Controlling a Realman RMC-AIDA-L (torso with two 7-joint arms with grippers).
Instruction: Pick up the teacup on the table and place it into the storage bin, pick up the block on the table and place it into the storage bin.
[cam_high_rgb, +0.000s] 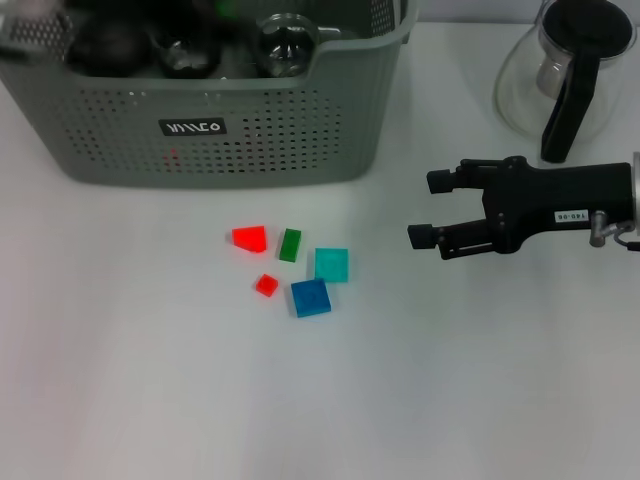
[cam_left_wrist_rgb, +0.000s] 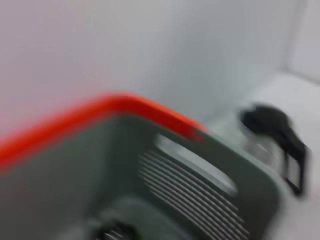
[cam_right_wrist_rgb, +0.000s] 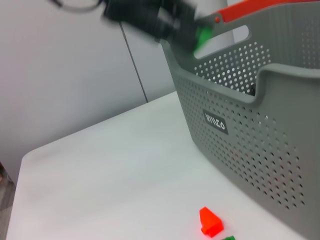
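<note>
The grey-green storage bin (cam_high_rgb: 300, 140) stands at the table's far left, and its perforated wall (cam_right_wrist_rgb: 260, 135) also fills the right wrist view. Dark items and a round glass item (cam_high_rgb: 285, 45) lie inside it; I cannot tell whether one is the teacup. Several blocks lie in front of the bin: red (cam_high_rgb: 250, 238), green (cam_high_rgb: 290, 244), teal (cam_high_rgb: 332, 264), small red (cam_high_rgb: 266, 285) and blue (cam_high_rgb: 311, 297). My right gripper (cam_high_rgb: 422, 210) hovers open and empty to the right of them. My left gripper (cam_right_wrist_rgb: 185, 30) is a blur above the bin's rim, with something green (cam_right_wrist_rgb: 202, 36) at its tip.
A glass carafe with a black handle (cam_high_rgb: 565, 75) stands at the far right, behind my right arm. It also shows in the left wrist view as the carafe (cam_left_wrist_rgb: 272, 137) beyond the bin's rim (cam_left_wrist_rgb: 150, 112). White table surface (cam_high_rgb: 300, 400) stretches toward the front.
</note>
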